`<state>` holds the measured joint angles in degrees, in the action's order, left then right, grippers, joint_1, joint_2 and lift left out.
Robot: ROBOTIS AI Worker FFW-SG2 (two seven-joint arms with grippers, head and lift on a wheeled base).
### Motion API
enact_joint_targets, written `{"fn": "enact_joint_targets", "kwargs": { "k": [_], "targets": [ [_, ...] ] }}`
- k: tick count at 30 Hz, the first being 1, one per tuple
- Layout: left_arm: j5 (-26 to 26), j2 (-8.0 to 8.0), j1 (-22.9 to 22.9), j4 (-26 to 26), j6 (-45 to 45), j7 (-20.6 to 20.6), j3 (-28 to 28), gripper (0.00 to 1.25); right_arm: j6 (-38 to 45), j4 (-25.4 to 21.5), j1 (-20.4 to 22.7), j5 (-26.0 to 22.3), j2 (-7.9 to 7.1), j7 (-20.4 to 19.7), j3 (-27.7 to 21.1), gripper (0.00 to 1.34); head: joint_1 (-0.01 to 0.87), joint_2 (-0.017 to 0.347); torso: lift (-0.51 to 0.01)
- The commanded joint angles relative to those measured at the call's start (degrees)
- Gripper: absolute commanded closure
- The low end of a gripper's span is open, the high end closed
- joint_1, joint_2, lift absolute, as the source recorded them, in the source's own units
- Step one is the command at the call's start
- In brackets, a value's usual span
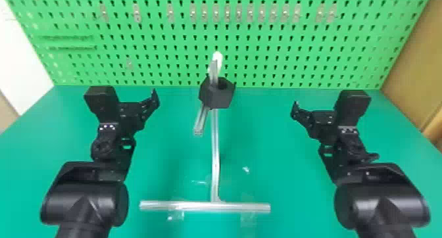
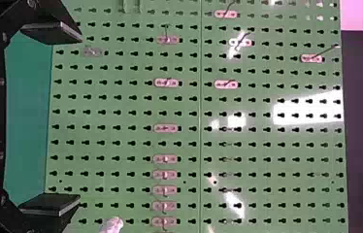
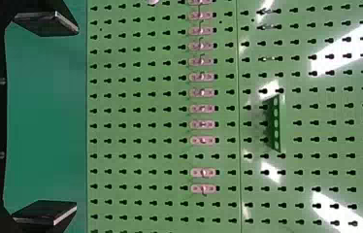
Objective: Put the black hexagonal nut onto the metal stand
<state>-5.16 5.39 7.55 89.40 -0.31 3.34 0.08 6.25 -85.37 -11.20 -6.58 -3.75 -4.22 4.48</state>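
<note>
The black hexagonal nut (image 1: 222, 97) is on the upper part of the metal stand (image 1: 215, 165), at the middle of the head view. One bar piece goes up at the nut's top, and next to it a dark hole is seen; I cannot tell if the bar passes through this hole. A short bar (image 1: 200, 122) comes out from below the nut, toward the front left side.

The left gripper (image 1: 130, 114) is at the left of the stand and well apart from it. In the left wrist view its 2 fingers (image 2: 51, 31) are spread wide, with nothing between them. The right gripper (image 1: 320, 119) is at the right of the stand, also well apart. The right wrist view shows its 2 fingers (image 3: 48, 24) wide and holding nothing.

The stand's base bar (image 1: 243, 207) lies across the green desk (image 1: 286, 175). Behind the desk stands a green pegboard (image 1: 269, 56) with small hook plates (image 1: 227, 13).
</note>
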Motion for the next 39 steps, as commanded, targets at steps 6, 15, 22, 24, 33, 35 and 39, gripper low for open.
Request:
{"fn": "enact_joint_targets", "kwargs": {
  "k": [6, 15, 22, 24, 33, 35, 39],
  "targets": [
    [0.4, -0.12, -0.1, 0.1, -0.2, 0.0, -0.1, 0.13, 0.2, -0.6, 0.1, 0.7, -0.03, 0.0, 0.2, 0.04, 0.693, 0.081, -0.001],
    [0.9, -0.12, -0.6, 0.1, -0.1, 0.0, 0.0, 0.13, 0.2, -0.6, 0.4, 0.6, -0.46, 0.0, 0.2, 0.04, 0.693, 0.081, -0.001],
    [0.8, -0.12, -0.6, 0.1, 0.0, 0.0, -0.3, 0.13, 0.3, -0.6, 0.5, 0.5, -0.38, 0.0, -0.2, 0.04, 0.693, 0.081, -0.001],
    [0.7, -0.12, -0.6, 0.1, 0.0, 0.0, -0.3, 0.13, 0.3, -0.6, 0.4, 0.5, -0.46, 0.0, -0.1, 0.04, 0.693, 0.081, -0.001],
    [0.5, -0.12, -0.9, 0.1, 0.1, 0.0, -0.3, 0.13, 0.3, -0.6, 0.4, 0.5, -0.38, 0.0, -0.2, 0.04, 0.693, 0.081, -0.001],
    [0.5, -0.12, -0.8, 0.1, 0.1, 0.0, -0.3, 0.13, 0.3, -0.6, 0.2, 0.5, -0.38, 0.0, -0.2, 0.04, 0.693, 0.081, -0.001],
    [0.4, -0.12, -0.8, 0.1, 0.1, 0.0, -0.3, 0.13, 0.3, -0.6, 0.2, 0.5, -0.38, 0.0, -0.3, 0.04, 0.693, 0.081, -0.001]
  ]
}}
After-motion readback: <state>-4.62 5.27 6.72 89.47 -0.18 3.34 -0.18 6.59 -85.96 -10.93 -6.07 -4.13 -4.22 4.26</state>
